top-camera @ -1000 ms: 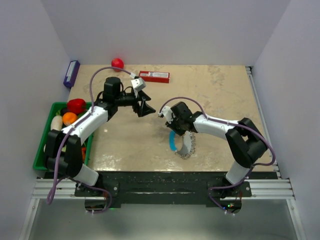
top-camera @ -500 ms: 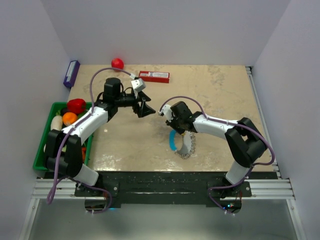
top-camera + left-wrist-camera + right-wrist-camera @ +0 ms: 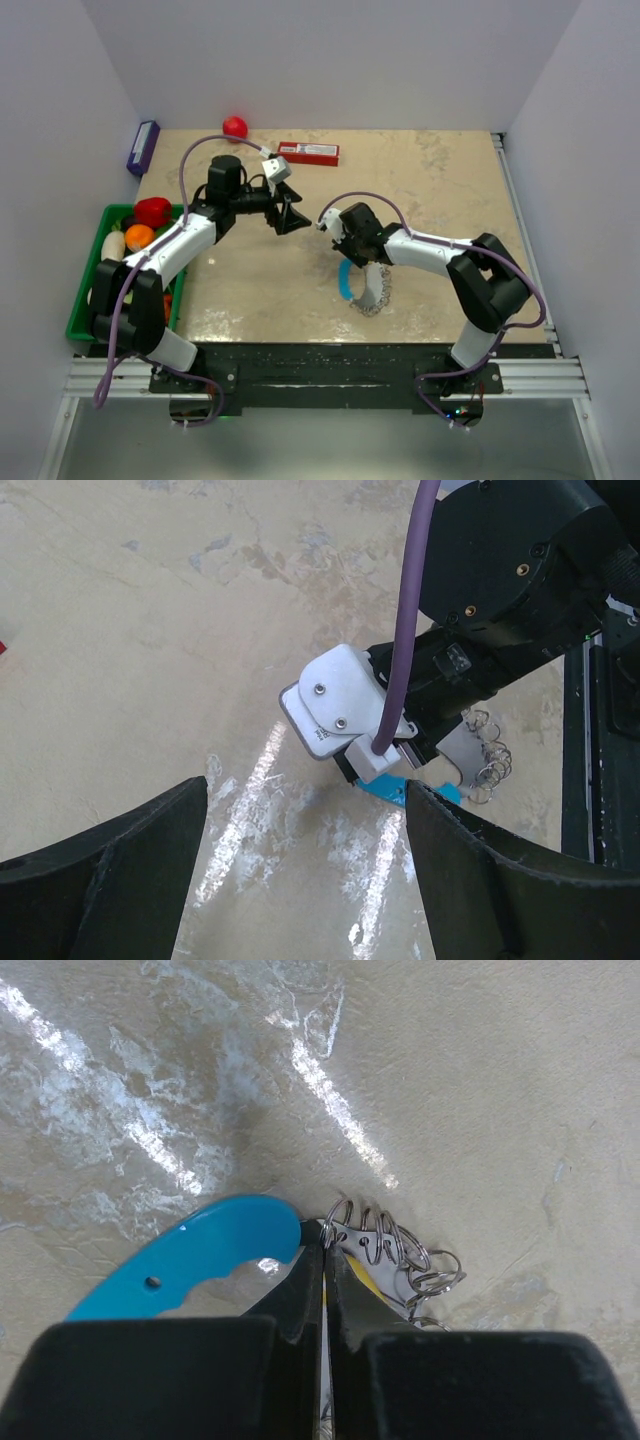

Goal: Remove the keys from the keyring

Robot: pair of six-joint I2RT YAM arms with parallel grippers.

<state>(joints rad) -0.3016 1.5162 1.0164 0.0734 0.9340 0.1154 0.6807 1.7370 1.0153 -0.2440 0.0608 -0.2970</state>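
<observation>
Yellow key (image 3: 371, 1282) beside closed right claw (image 3: 326, 1252), wrist view only

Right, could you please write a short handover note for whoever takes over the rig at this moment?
Left end effector: open, empty, facing the right arm's wrist.
Right end effector: shut, tips down at the keyring, where its blue segment meets the silver rings; I cannot tell if a ring is pinched.
The keyring lies on the table, front centre. The brass-yellow key shows among the rings.
Done: no key is off yet.
Left: work the key off the keyring.
</observation>
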